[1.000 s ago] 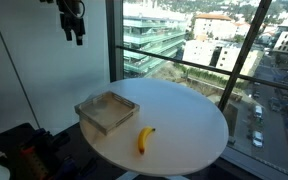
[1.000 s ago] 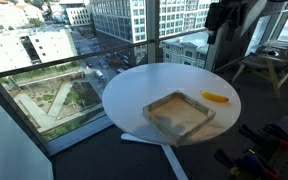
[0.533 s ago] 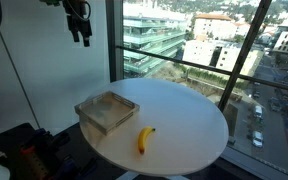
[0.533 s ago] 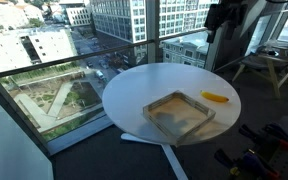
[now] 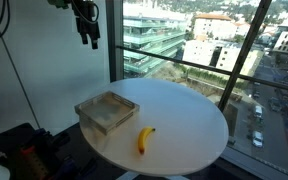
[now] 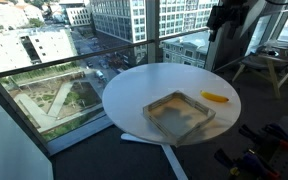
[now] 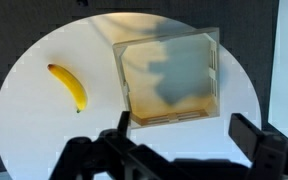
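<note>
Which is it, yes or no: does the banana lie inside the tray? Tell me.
No, the banana lies on the white table beside the tray, apart from it.

I've got the round white table (image 5: pixel 189 115) in both exterior views, its top level and bright in the daylight. A shallow square tray of pale wood with a brownish floor (image 5: pixel 107 112) sits flat on it close to one edge. Beside the tray, apart from it and not touching, a curved yellow banana (image 5: pixel 144 139) lies on its side on the bare tabletop, and my wrist view shows white table between the two.
</note>
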Robot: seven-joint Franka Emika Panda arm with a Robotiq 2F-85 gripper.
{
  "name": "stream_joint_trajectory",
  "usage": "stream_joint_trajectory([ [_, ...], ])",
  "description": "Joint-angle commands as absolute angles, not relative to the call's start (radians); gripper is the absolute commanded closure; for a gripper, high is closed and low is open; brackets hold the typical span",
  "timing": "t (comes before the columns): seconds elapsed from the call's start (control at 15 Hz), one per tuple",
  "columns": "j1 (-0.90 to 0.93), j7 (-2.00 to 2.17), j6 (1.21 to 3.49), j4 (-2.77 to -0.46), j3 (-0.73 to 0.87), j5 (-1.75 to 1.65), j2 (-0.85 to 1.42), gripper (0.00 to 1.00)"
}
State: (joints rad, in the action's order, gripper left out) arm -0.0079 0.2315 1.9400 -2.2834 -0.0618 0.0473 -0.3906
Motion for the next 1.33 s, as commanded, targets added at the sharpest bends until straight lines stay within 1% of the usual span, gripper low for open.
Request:
stream_joint_trajectory([
  [0.0,-0.02,0.191,1.964,-2.281,-0.037,0.029,-0.383,0.0],
  [1.27,-0.093,-0.025,1.998,-2.251,0.105,0.001,-0.309,0.0],
])
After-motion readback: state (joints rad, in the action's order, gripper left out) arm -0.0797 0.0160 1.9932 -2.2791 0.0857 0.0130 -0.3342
